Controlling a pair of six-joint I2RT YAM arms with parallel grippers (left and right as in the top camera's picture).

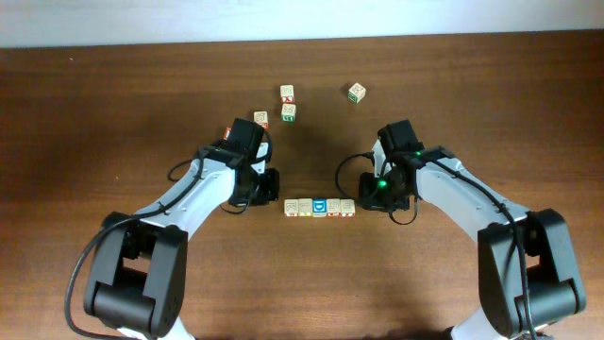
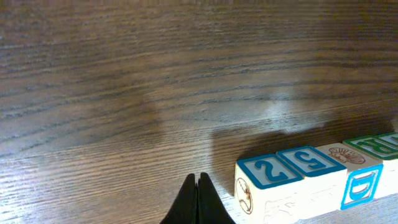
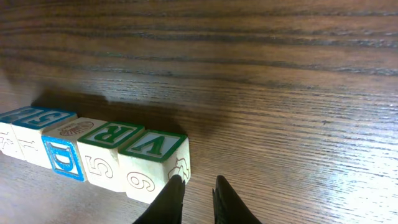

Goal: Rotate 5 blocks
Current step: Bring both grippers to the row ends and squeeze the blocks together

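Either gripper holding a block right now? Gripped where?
Neither: left gripper is shut on nothing beside the row of blocks; right gripper is slightly open, gap empty, beside the end block.

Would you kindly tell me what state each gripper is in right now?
Left gripper: closed, holding nothing.
Right gripper: slightly open, empty, beside the pale wooden cube with green letters.
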